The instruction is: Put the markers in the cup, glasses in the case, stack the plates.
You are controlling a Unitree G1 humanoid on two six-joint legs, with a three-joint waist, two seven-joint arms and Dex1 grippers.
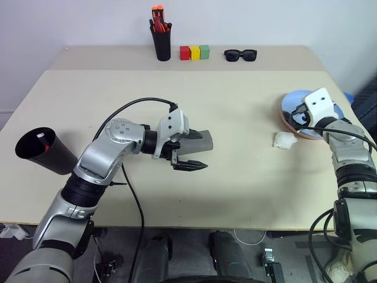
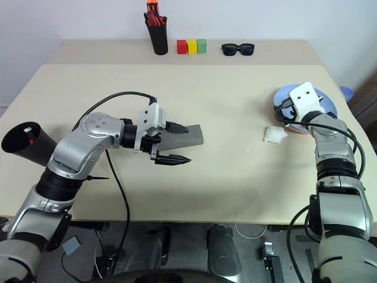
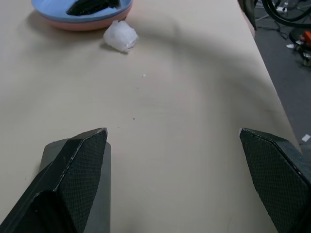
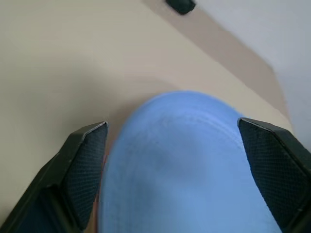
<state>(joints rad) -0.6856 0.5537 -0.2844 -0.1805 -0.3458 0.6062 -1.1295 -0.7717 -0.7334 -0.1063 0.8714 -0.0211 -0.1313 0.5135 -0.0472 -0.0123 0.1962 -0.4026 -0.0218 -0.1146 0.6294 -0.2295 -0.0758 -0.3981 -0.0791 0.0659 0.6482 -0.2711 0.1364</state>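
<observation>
- The left pincer [image 1: 191, 154] is wide open near the middle of the counter [image 1: 235, 177] and holds nothing; the grey case [image 2: 187, 136] lies closed just beside its fingers.
- The right pincer [image 4: 175, 170] is wide open over the blue plate [image 1: 294, 105], at 3 o'clock on the counter, gripping nothing.
- The blue plate sits in the pink plate [image 3: 77, 25].
- The black cup [image 1: 44, 151] lies tipped at 9 o'clock, a red marker [image 1: 41, 138] inside.

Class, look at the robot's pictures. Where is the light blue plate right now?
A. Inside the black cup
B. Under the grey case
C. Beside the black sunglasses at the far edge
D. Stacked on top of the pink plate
D: the light blue plate sits nested on the pink plate, whose rim shows underneath it.
</observation>
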